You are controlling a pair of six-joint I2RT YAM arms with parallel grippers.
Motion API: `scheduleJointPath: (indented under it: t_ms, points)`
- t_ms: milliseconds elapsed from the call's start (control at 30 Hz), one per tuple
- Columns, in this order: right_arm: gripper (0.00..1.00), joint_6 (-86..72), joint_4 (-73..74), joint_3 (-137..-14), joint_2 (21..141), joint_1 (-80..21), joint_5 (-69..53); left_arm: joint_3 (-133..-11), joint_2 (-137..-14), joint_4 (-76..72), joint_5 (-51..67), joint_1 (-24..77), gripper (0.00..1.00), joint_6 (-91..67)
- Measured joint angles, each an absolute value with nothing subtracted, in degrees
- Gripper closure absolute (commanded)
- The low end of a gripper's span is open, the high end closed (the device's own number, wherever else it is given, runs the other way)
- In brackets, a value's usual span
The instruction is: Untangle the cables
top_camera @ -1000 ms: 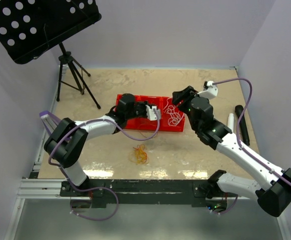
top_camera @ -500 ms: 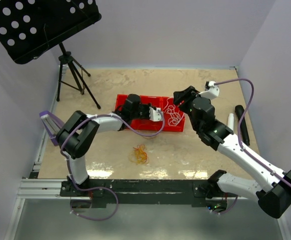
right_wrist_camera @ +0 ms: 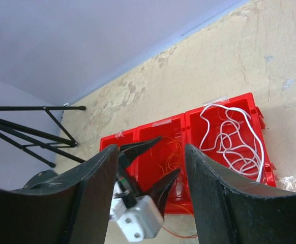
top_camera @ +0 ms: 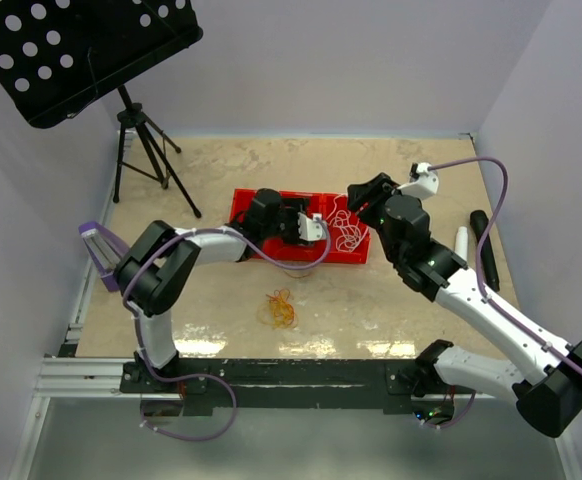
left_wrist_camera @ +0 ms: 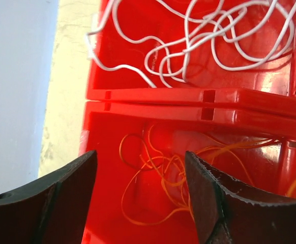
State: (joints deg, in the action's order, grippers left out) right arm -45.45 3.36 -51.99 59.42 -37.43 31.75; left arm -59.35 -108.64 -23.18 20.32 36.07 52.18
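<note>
A red three-compartment tray (top_camera: pixel 246 203) lies at mid-table. White cable (top_camera: pixel 348 230) is coiled in its right compartment (left_wrist_camera: pixel 216 48) (right_wrist_camera: pixel 233 140). Thin orange cable (left_wrist_camera: pixel 163 178) (right_wrist_camera: pixel 174 152) lies loose in the middle compartment. My left gripper (top_camera: pixel 317 226) (left_wrist_camera: pixel 140 190) (right_wrist_camera: pixel 169 154) hovers over that orange cable, open, with nothing between its fingers. My right gripper (top_camera: pixel 359 194) (right_wrist_camera: pixel 150 152) is open and empty above the tray's far right end. A separate tangle of orange and red cables (top_camera: pixel 278 308) lies on the table in front of the tray.
A black tripod (top_camera: pixel 143 148) carrying a perforated music desk (top_camera: pixel 81 45) stands at the back left. A black cylinder (top_camera: pixel 487 252) and a white one (top_camera: pixel 461 241) lie at the right edge. One orange strand (right_wrist_camera: pixel 181 235) trails out over the tray's near side.
My left arm came down a little over the tray. Its jaws, shut before, now stand open above the orange cable. The right arm barely moved.
</note>
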Motion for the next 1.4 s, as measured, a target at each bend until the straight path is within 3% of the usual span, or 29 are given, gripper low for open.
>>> scheduleJointPath:
  t_ms: [300,567,767,1033,1233,1400]
  points:
    - [0.41,-45.5,3.6,-52.0,57.8,-37.4,31.5,-50.4,-89.7,-26.5,20.7,36.0,0.22,48.6]
    - [0.41,-45.5,3.7,-52.0,57.8,-37.4,30.6,-44.0,-77.6,-13.8,31.6,34.5,0.23,61.3]
    - [0.41,-45.5,3.7,-52.0,57.8,-37.4,30.5,-35.5,-80.2,-6.2,35.7,33.2,0.24,78.5]
    - [0.41,-45.4,3.7,-52.0,57.8,-37.4,30.5,-33.1,-87.8,-10.8,38.8,32.4,0.27,96.9]
    - [0.41,-45.2,3.7,-52.0,57.6,-37.4,30.5,-31.2,-90.5,-14.5,39.2,32.2,0.33,106.4]
    - [0.41,-44.9,3.6,-52.0,56.9,-37.4,30.6,-30.5,-92.7,-18.0,39.8,32.3,0.46,111.0]
